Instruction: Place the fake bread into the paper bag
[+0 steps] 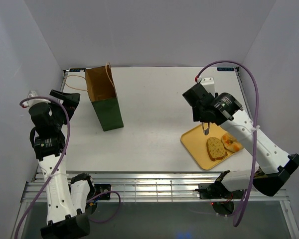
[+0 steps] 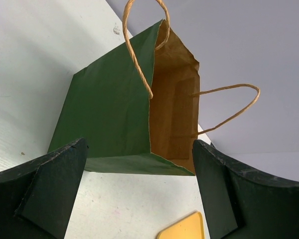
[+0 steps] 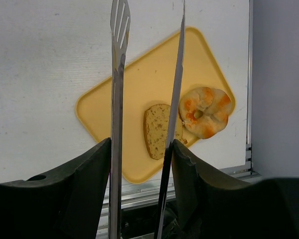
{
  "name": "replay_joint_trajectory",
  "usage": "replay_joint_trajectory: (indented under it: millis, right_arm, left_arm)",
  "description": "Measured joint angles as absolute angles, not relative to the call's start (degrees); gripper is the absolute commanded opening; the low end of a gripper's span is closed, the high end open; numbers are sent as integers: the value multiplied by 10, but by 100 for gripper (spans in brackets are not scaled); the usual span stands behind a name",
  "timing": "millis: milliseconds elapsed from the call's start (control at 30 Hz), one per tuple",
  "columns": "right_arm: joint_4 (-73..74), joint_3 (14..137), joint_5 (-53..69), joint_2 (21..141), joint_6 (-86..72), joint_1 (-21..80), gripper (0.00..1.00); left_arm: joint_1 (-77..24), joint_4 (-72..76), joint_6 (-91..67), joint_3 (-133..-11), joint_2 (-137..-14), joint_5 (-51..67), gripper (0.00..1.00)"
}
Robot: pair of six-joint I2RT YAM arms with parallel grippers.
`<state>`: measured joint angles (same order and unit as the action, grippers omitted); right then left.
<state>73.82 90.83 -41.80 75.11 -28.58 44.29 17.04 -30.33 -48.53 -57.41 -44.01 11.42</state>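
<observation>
The paper bag (image 1: 103,102) stands upright at the back left, dark green outside and brown inside; its open mouth shows in the left wrist view (image 2: 109,119). My left gripper (image 1: 70,102) is open and empty just left of the bag (image 2: 139,194). My right gripper (image 1: 203,119) is shut on the long metal tongs (image 3: 117,99), held above the yellow tray (image 1: 197,139). The tong arms are apart with nothing between them. A speckled bread slice (image 1: 216,148) (image 3: 158,130) and a round bun (image 1: 231,142) (image 3: 205,111) lie on the tray (image 3: 119,104). No oblong roll is in view.
The bag's cord handles (image 2: 139,55) stick up and out from its rim. A metal rail (image 1: 154,181) runs along the table's near edge. White walls enclose the table on three sides. A tray corner (image 2: 184,230) shows in the left wrist view.
</observation>
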Motion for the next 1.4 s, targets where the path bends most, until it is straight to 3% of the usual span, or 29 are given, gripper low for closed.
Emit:
replay_joint_trajectory:
  millis: [600, 1400]
  right_arm:
    - [680, 746, -419, 829, -361, 343, 54]
    - [653, 669, -384, 760, -362, 330, 54]
  left_arm:
    - [168, -286, -492, -547, -490, 142, 96]
    - [167, -284, -491, -547, -528, 183, 97]
